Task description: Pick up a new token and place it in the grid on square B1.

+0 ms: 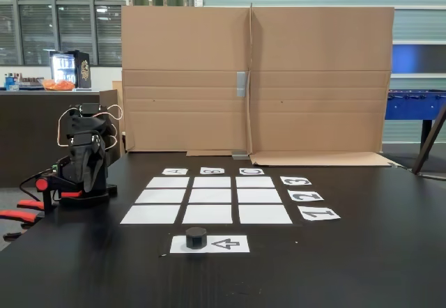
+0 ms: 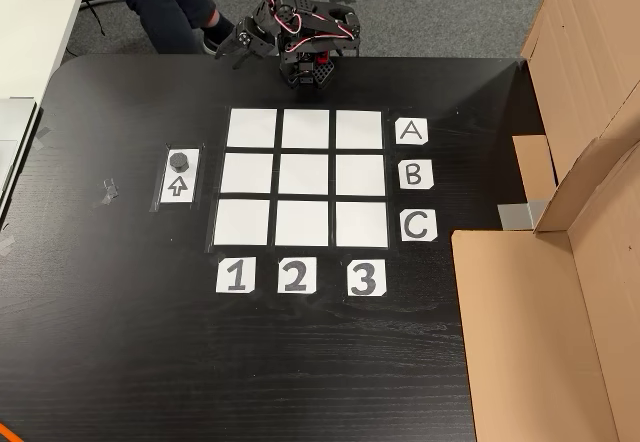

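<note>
Black table (image 2: 120,362) is the biggest thing, with brown cardboard (image 1: 313,78) standing at its far edge in the fixed view. On the table lies the grid (image 2: 305,177), nine white squares with letter cards (image 2: 415,174) on one side and number cards (image 2: 294,277) on another.

Square B1 (image 2: 248,174) I read as the middle cell of the column above card "1" in the other view; it is empty, like all nine.

My arm (image 1: 85,156) sits folded at its base, just beyond the A row and well apart from the token. My gripper (image 2: 237,50) points away from the grid and holds nothing, and the fingers are partly open.

Token (image 2: 180,160) stands on the arrow sheet (image 2: 178,186), just beside the "1" column, not yet picked.

What could go wrong, I think: the token is squat and faceted, so a shallow or off-centre close may push it away or tip it. Also the nine squares look the same, so I may drop it in a neighbour cell if I read the cards wrongly.
</note>
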You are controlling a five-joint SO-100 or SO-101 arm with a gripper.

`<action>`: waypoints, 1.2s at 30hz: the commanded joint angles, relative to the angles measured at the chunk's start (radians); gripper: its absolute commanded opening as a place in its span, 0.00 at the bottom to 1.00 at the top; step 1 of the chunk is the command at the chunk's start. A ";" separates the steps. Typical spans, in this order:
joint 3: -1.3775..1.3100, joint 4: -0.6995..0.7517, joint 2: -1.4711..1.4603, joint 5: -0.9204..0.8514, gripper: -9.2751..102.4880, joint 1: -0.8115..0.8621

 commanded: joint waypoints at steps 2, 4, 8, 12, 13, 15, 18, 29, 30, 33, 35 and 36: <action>-0.080 0.018 0.005 0.005 0.29 -0.035; -0.095 0.025 0.003 0.012 0.29 -0.057; -0.144 0.018 -0.066 0.035 0.29 -0.098; -0.250 -0.014 -0.272 0.054 0.29 -0.143; -0.284 -0.021 -0.337 0.055 0.29 -0.153; -0.356 -0.026 -0.471 0.057 0.29 -0.175; -0.456 -0.020 -0.634 0.061 0.29 -0.215; -0.761 0.005 -1.054 0.117 0.29 -0.350; -0.807 0.014 -1.124 0.117 0.29 -0.359; -0.965 0.066 -1.328 0.117 0.29 -0.382; -1.060 0.098 -1.437 0.117 0.29 -0.400; -1.100 0.112 -1.480 0.117 0.29 -0.411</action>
